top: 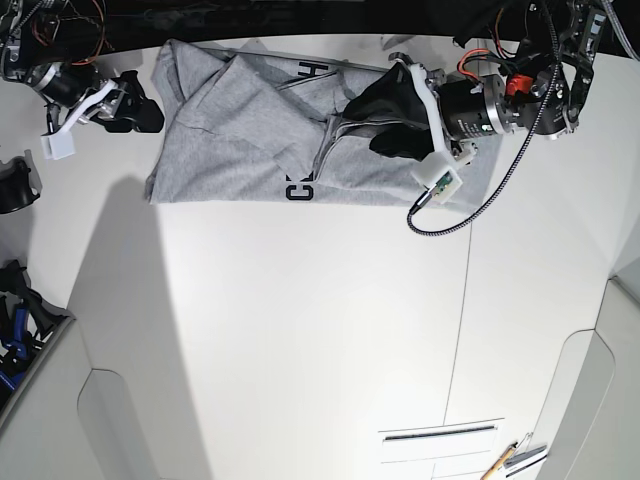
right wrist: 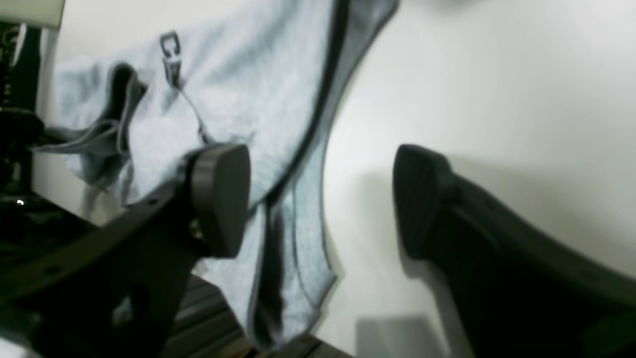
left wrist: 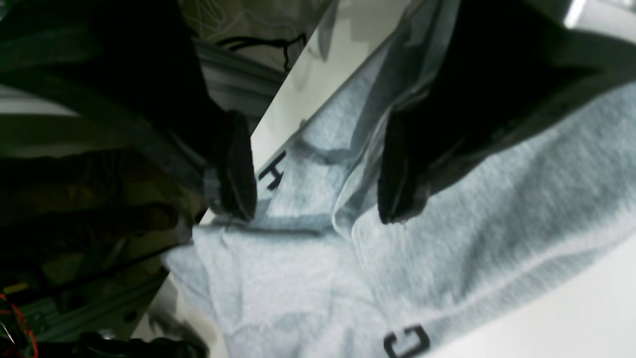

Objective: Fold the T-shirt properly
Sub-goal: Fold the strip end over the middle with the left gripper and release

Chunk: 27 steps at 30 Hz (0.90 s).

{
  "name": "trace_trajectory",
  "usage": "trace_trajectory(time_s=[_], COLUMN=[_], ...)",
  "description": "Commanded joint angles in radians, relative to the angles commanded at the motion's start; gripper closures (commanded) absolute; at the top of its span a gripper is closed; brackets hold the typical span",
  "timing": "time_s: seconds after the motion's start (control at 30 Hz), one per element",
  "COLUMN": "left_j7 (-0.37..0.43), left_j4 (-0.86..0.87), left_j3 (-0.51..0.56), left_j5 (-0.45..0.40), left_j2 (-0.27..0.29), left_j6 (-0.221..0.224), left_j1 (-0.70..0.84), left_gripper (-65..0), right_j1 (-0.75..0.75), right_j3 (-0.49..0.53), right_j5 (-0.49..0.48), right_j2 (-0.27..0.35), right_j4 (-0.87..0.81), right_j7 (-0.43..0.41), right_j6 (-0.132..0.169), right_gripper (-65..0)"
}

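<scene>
White table (top: 300,330): T-shirt (top: 240,140) under left gripper (top: 372,125).

A broad, smooth white surface (top: 300,340) fills most of the base view, with a thin seam running down its right part. Near the bottom edge a narrow dark slot (top: 437,433) is cut into it, and just right of that slot lies a small orange-and-yellow object (top: 505,461), too small to identify. At the far left, partly cropped, sits dark equipment with a blue part (top: 14,335). Below the white surface's edge in the left wrist view runs a grey metal rail (left wrist: 84,311).
</scene>
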<state>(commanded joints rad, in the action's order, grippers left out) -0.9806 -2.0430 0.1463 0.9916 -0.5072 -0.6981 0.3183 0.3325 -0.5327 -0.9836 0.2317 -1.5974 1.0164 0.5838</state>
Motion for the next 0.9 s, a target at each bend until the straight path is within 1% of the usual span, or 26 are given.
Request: trace_trajectory(time_s=[0.1,0.13,0.23,0.3,0.37,0.43,0.5,0.57,0.63,0.67,0.7,0.73,0.77,0.8,0.9], left_j7=[-0.001,-0.003,-0.004,-0.005,-0.005,-0.013,-0.026,-0.042,-0.037,-0.022,-0.011,0.002,0.021,0.022,0.031], left_j4=[-0.001,-0.001,-0.003,-0.008,-0.022,-0.048,-0.087,-0.105,-0.095,-0.091,-0.084,-0.079,-0.075,-0.069,-0.031], left_j3=[0.0,0.0,-0.008,-0.022,-0.046,-0.072,-0.097,-0.135,-0.174,-0.191,-0.203,-0.211,-0.214,-0.214,-0.214], left_j5=[0.0,0.0,-0.001,-0.001,0.002,0.024,0.036,0.032,-0.007,-0.029,-0.04,-0.059,-0.092,-0.119,-0.187], left_j2=[0.0,0.0,0.0,0.0,0.0,0.0,0.0,0.0,0.0,0.0,0.0,0.0,0.0,0.0,0.0], left_j6=[0.0,0.0,0.0,0.0,0.0,0.0,0.0,0.0,0.0,0.0,0.0,0.0,0.0,0.0,0.0], left_j1=[0.0,-0.001,-0.003,-0.002,-0.002,-0.002,-0.002,-0.001,0.011,0.019,0.021,0.019,0.019,0.019,0.019], left_gripper=[-41.9,-41.9,-41.9,-41.9,-41.9,-41.9,-41.9,-41.8,-40.8,-36.2,-28.3,-18.2,-9.6,-5.5,-5.5], right_j1=[-0.01,-0.01,-0.011,-0.011,-0.011,-0.011,-0.014,-0.024,-0.03,-0.031,-0.034,-0.039,-0.044,-0.05,-0.058], right_j3=[0.061,0.083,0.146,0.173,0.181,0.18,0.18,0.181,0.18,0.18,0.18,0.18,0.18,0.18,0.18], right_j5=[0.0,0.0,0.0,0.0,0.001,0.0,0.003,0.018,0.024,0.027,0.026,0.027,0.026,0.026,0.027], right_j2=[0.0,0.0,-0.001,-0.012,-0.039,-0.064,-0.079,-0.083,-0.08,-0.08,-0.08,-0.08,-0.08,-0.08,-0.08], right_j4=[0.044,0.048,0.047,0.047,0.047,0.047,0.047,0.047,0.047,0.047,0.047,0.047,0.047,0.047,0.047], right_j7=[-0.007,-0.007,-0.021,-0.022,-0.022,-0.026,-0.026,-0.025,-0.025,-0.025,-0.025,-0.025,-0.026,-0.026,-0.025], right_j6=[0.003,0.008,0.008,0.008,0.008,0.008,0.012,0.015,0.015,0.015,0.015,0.015,0.015,0.015,0.015], right_gripper=[-44.3,-44.3,-44.3,-44.3,-44.2,-44.1,-44.1,-44.1,-44.1,-44.1,-44.1,-44.1,-44.1,-44.1,-44.1])
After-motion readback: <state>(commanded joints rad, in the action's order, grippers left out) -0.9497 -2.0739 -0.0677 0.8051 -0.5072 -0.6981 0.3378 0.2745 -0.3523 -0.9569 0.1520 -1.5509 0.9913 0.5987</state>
